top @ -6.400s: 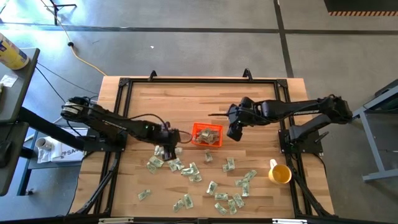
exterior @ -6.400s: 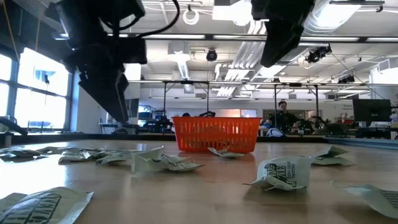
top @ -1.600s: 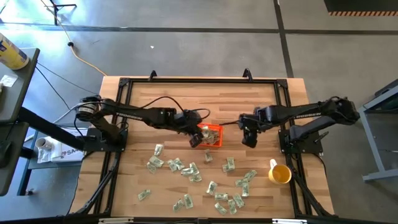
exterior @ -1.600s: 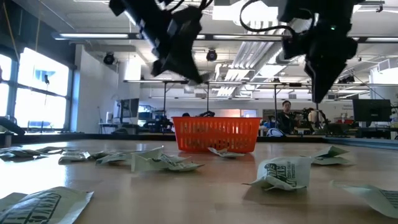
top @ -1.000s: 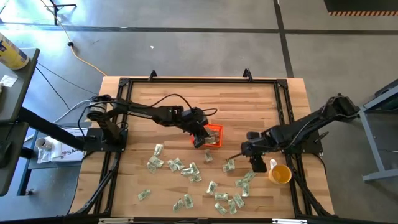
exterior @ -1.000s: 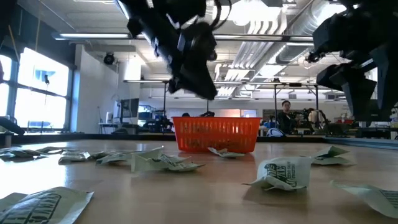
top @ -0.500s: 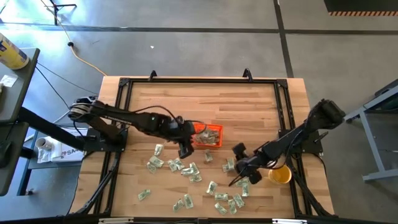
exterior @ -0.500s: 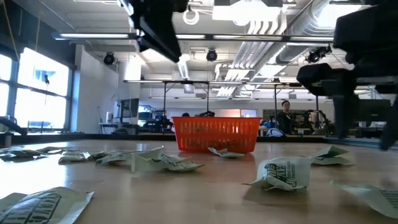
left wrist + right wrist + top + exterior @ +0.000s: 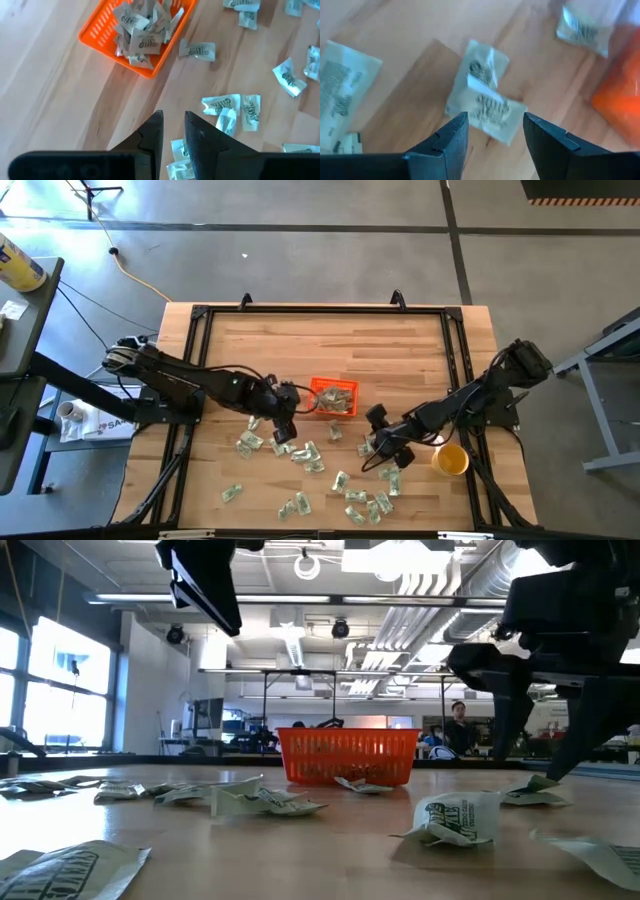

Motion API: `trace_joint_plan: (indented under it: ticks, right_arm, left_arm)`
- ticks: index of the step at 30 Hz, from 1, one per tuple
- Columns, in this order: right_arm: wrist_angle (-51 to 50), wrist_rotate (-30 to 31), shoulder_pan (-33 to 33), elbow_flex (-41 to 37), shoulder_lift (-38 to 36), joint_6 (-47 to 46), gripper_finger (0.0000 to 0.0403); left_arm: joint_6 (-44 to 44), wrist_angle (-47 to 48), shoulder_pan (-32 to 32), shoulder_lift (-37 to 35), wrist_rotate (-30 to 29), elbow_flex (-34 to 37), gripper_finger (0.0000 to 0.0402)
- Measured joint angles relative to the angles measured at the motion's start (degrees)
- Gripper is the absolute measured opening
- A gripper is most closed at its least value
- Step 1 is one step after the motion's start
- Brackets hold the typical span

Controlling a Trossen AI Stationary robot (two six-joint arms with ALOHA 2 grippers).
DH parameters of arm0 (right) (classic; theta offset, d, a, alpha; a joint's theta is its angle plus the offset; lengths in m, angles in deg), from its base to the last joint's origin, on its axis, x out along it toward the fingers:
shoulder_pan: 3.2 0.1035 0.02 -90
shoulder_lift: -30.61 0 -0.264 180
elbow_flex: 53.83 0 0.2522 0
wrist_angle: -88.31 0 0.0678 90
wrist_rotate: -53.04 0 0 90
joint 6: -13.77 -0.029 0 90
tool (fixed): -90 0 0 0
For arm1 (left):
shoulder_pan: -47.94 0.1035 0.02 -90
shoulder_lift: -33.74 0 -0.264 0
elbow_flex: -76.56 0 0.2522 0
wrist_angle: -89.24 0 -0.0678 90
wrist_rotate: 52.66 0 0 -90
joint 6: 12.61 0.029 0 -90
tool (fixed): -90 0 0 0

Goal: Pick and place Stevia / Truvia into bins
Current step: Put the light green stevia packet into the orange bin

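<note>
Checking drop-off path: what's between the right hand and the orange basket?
One loose pale-green sachet on bare wood, seen from above, between the right hand and the orange plastic basket.
</note>
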Motion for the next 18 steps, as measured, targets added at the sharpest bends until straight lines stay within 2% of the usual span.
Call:
trace_joint_plan:
  ticks: [9,14,18]
  right_arm:
    - [3.02,-9.16,-4.12,0.00,2.63,5.29,0.0181]
    - [3.04,-12.71,-7.36,0.11,4.09,2.36,0.0181]
    - [2.91,-12.42,-10.21,0.11,4.09,-2.97,0.0179]
  left_arm:
    - [-5.41,1.32,-0.95,0.01,-0.77,0.01,0.0113]
    - [-8.09,1.48,-1.41,0.09,-0.68,0.01,0.0113]
    - [-8.70,1.54,-1.35,0.09,-0.73,0.01,0.0113]
